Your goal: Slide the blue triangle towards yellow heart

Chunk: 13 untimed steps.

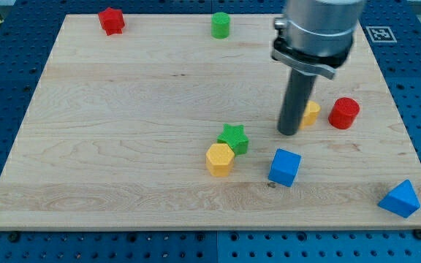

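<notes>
The blue triangle (pixel 400 199) lies at the board's bottom right corner. The yellow heart (pixel 311 113) sits right of centre, partly hidden behind my rod, with a red cylinder (pixel 343 113) just to its right. My tip (pixel 289 133) rests on the board touching or just left of the yellow heart, far up and left of the blue triangle.
A blue cube (pixel 284 167) lies below my tip. A green star (pixel 234 138) touches a yellow hexagon (pixel 219 158) near the centre. A red star (pixel 111 20) and a green cylinder (pixel 221 25) sit along the top edge of the wooden board (pixel 123 131).
</notes>
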Motion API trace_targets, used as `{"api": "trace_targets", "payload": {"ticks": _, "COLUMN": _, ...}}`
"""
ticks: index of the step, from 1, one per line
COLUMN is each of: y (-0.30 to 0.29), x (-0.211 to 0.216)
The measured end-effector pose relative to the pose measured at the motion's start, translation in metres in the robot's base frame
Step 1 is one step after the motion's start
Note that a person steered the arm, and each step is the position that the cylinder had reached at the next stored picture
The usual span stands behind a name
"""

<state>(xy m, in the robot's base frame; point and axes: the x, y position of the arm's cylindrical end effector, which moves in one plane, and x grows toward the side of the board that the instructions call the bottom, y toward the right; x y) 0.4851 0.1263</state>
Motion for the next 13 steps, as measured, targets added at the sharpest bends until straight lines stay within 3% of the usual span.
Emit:
{"api": "trace_targets", "payload": {"ticks": 5, "y": 0.213, "x": 0.093}}
{"api": "trace_targets", "payload": {"ticks": 6, "y": 0.203, "x": 0.127}}
{"api": "trace_targets", "payload": {"ticks": 13, "y": 0.083, "x": 0.131}}
